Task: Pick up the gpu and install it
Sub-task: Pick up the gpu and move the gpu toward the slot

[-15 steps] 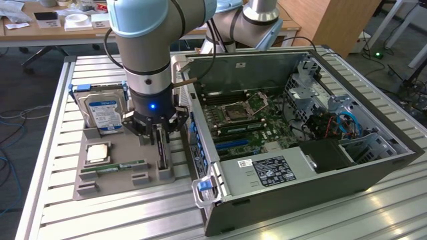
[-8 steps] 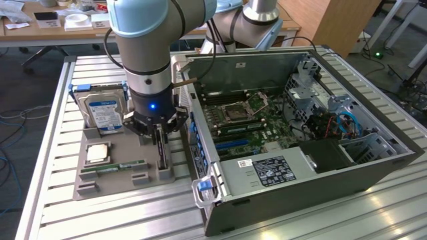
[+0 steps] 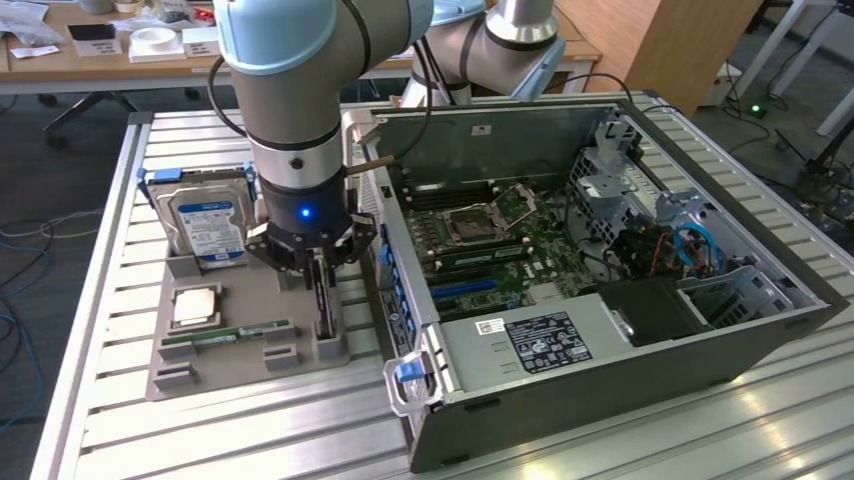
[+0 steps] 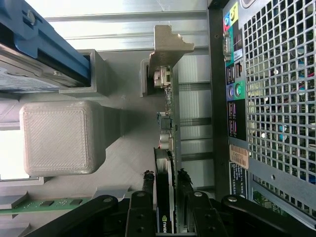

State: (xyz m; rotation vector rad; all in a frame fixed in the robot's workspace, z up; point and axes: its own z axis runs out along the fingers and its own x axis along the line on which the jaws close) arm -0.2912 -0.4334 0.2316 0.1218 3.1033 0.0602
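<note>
Hard drive (image 3: 207, 222) stands on edge at the far end of the grey holder tray (image 3: 227, 372) | square chip (image 3: 196, 305) lies flat in front of it, memory stick (image 3: 247, 330) nearer still | open computer case (image 3: 641, 385) sits just beside the tray, on the exterior view's right, motherboard (image 3: 494, 235) exposed | everything rests on the slatted metal surface (image 3: 120, 430)

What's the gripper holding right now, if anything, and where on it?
The gripper pinches the thin black GPU card across its upper long edge, well away from its silver metal bracket.
</note>
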